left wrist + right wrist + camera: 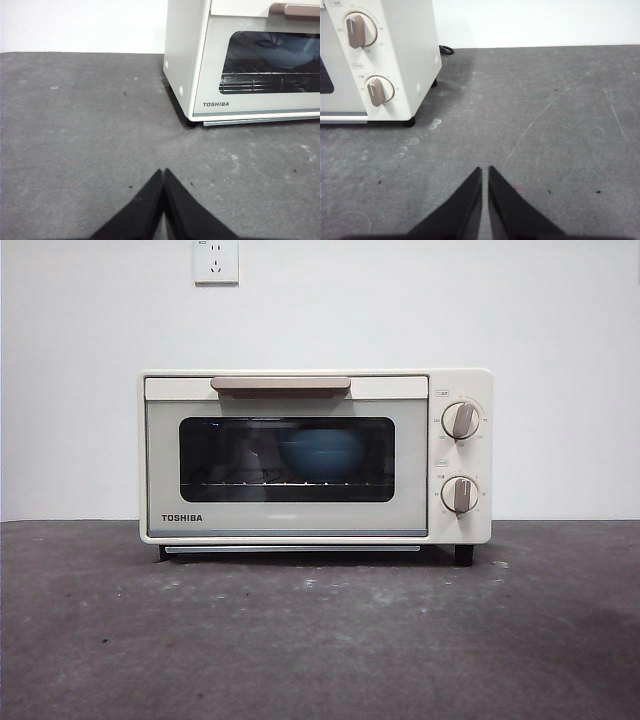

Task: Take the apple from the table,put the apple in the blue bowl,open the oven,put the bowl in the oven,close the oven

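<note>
You have the oven (315, 456), a cream-white Toshiba toaster oven, standing upright on the dark grey, scuffed table (320, 640), at its far side against the white wall. Its door is shut, beige bar handle across the top, two round knobs at the right. Through the dark glass you can see the blue bowl (320, 453) resting on the wire rack. You cannot make out the apple.
</note>
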Controlling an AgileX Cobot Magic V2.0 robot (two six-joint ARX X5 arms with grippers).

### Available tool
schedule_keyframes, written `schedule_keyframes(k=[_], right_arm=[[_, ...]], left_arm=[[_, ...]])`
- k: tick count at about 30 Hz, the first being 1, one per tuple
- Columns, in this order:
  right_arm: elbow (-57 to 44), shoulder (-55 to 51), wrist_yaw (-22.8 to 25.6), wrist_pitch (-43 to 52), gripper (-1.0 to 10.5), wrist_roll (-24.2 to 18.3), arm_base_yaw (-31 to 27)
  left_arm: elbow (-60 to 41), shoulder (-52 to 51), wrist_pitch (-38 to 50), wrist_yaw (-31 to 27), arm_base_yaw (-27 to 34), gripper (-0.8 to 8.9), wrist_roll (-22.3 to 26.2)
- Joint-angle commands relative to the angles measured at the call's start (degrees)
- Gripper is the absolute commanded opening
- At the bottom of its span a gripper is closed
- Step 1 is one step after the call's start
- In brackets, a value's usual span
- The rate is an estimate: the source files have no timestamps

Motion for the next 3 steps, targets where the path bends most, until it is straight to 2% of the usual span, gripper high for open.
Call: schedule_keyframes(k=[1,3], right_arm=[[-0.3,-0.2,0.2,0.5,0.0,-0.2,0.2],[-0.3,-0.2,0.2,0.5,0.0,-0.2,0.2]], left_arm=[[-1.4,0.0,0.3,-0.1,0.1,0.08,-0.2],[-1.4,0.0,0.3,-0.1,0.1,0.08,-0.1]])
